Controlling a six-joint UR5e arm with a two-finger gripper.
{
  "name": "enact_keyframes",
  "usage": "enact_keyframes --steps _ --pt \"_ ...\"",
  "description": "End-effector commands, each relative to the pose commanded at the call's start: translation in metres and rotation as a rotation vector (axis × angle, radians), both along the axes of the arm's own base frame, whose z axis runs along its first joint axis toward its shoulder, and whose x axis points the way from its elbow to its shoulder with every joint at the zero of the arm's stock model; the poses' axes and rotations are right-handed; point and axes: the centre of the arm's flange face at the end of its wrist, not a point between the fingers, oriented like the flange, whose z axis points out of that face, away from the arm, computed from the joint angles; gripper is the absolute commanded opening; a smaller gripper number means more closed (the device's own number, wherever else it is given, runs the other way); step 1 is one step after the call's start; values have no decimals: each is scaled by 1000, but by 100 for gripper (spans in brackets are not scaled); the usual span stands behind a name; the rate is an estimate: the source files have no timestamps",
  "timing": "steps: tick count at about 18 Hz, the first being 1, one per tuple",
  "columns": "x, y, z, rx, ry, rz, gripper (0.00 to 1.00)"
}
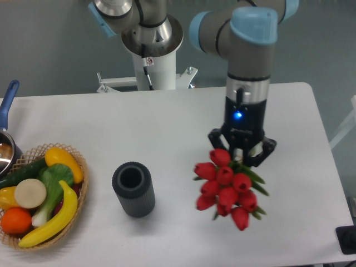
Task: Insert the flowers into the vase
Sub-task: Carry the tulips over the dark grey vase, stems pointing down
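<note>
The gripper (242,151) is pointing down at a slant over the white table (183,117), and its two fingers are closing around the green stems of the flowers (226,187), so the bunch is hanging in the air rather than lying on anything. The red tulip buds are sitting low and toward the camera, with a few narrow green leaves sticking out to the right of them. A small blue light is glowing on the wrist just above the fingers. The vase (133,188) is standing on the table to the left of the bunch, apart from it, with its round mouth facing up and its ribbed dark grey wall showing; nothing is touching it. Way over at the left edge a wicker basket (80,183) is holding a banana (53,219), an orange (15,220), a yellow pepper (63,162) and a leafy green with a white stalk (52,184). A blue pan handle (7,102) is poking in above the basket, and the robot's white base (157,64) is standing behind the table.
</note>
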Motion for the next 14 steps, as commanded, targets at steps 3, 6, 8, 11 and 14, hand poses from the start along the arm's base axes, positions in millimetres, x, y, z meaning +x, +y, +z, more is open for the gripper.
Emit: enact_keyframes --steps 3,6,8,11,14 --pt "1 -1 1 77 -73 -34 0" --pt "3 -3 9 95 -75 -26 0" --pt "7 -2 16 148 -119 -19 0" --pt "10 -1 21 204 -174 -44 0" --pt "17 -1 17 241 -218 -83 1"
